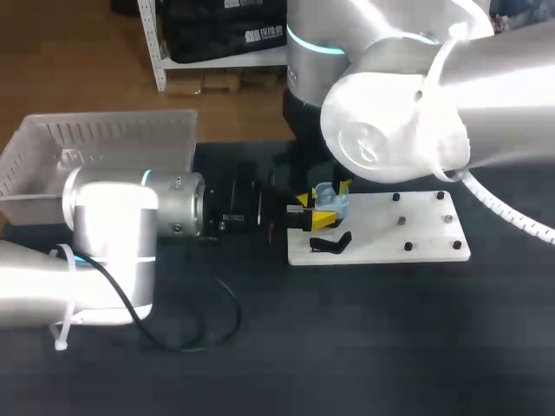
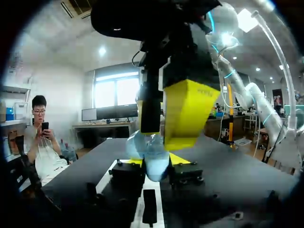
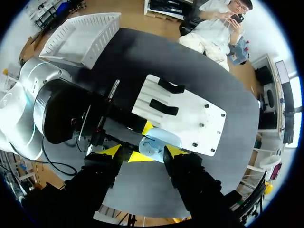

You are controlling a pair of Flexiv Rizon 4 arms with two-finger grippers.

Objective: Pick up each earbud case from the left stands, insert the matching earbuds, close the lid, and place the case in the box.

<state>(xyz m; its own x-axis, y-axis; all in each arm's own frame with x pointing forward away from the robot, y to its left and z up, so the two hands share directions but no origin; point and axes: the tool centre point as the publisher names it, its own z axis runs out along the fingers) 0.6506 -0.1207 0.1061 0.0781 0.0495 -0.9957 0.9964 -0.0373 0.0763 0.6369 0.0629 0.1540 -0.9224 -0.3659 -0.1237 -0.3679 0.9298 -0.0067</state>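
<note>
A light blue earbud case [image 1: 329, 201] hangs just above the near left edge of the white board [image 1: 408, 234]. My left gripper [image 1: 316, 213] comes in level from the left and is shut on the earbud case [image 2: 152, 159]. Its yellow tips press the case from two sides. My right gripper [image 1: 335, 192] reaches down over the same case [image 3: 159, 141]. Its fingers stand open to either side of it, one yellow fingertip [image 3: 111, 151] well clear. In the left wrist view a broad yellow finger [image 2: 187, 114] of the right gripper hangs right above the case. I cannot see whether the lid is open.
The white board [image 3: 199, 111] carries two black stands [image 3: 164, 107] and several small black pegs [image 1: 408, 247]. A clear plastic box [image 1: 104, 143] stands at the back left. A black cable [image 1: 217, 321] loops on the dark table below my left arm.
</note>
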